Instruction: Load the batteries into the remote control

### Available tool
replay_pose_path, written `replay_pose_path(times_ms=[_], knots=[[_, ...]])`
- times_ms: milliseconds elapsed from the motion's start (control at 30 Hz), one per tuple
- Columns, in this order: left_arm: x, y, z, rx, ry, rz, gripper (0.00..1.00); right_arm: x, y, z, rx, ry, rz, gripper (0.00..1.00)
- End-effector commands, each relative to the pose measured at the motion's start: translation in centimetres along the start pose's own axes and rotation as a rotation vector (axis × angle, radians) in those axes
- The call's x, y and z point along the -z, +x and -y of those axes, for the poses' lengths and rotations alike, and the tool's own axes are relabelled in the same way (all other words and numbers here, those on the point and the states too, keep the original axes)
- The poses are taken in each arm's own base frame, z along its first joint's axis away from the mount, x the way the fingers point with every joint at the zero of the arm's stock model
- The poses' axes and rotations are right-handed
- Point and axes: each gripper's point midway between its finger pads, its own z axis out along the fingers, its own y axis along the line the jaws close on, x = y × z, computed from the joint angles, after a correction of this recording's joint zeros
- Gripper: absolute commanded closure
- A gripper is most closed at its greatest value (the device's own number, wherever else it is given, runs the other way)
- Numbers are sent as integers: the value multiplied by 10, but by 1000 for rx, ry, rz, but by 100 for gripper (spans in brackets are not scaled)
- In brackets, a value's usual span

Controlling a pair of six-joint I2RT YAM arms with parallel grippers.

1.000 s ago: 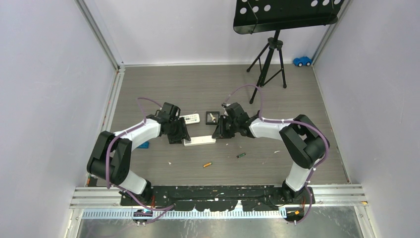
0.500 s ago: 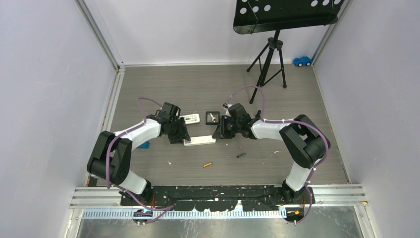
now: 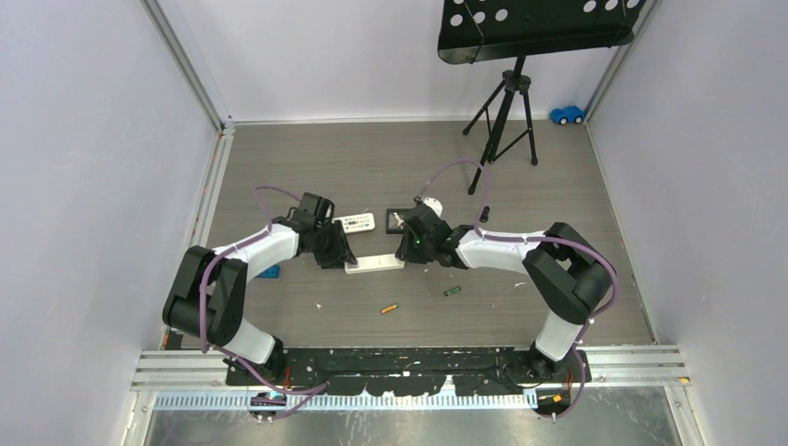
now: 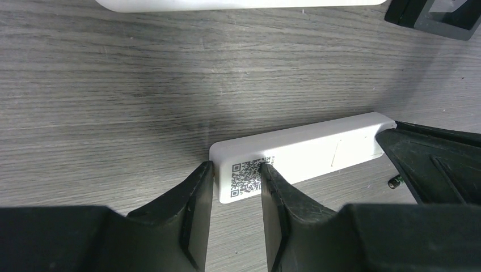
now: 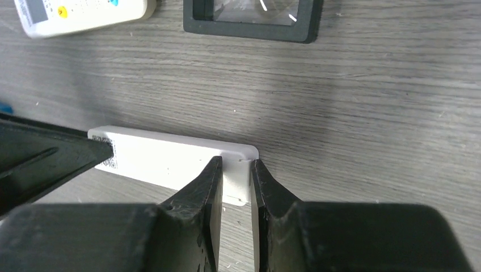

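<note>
**Remote control.** The remote control [image 3: 376, 264] lies flat on the grey table [image 3: 390, 167], about midway between the two arms, with its long side running left to right. Its plain white back faces up, and a QR label sits at its left end.

**Left gripper.** The left gripper [image 4: 235, 170] is at the remote's left end. Its fingers [image 4: 193, 198] are a little apart and the labelled end shows in the gap. One finger sits just beyond the end face and the other lies over the label. I cannot tell whether they actually pinch the remote.

**Right gripper.** The right gripper [image 5: 233, 164] is at the remote's right end. Its fingers [image 5: 207, 187] leave a narrow gap, which the end of the remote fills. I cannot tell whether there is firm contact.

**Batteries.** An orange battery [image 3: 389, 308] and a dark greenish battery [image 3: 452, 291] lie loose on the table, nearer than the remote and apart from each other.

**Other items.**
- A shorter white remote [image 3: 357, 222], buttons up, lies just beyond the task remote.
- A black square frame [image 3: 400, 219] lies to the right of the shorter remote.
- A music stand [image 3: 506, 102] stands at the far right.
- A blue toy car [image 3: 567, 114] sits near the music stand.
</note>
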Motion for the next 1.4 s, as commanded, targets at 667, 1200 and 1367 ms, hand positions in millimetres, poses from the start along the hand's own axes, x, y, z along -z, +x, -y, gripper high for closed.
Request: replay_pose_path(times_ms=[667,1200,1367], knots=[[-28,31,5,71,100,-88,80,-15,133,-110,-45,-74,-297,78],[8,-28,16,-8,-6,93,50,51,14,-16,7,118,25,43],[40,-53,17,-26,-48,189,35,86,-19,1,33,147,108,36]])
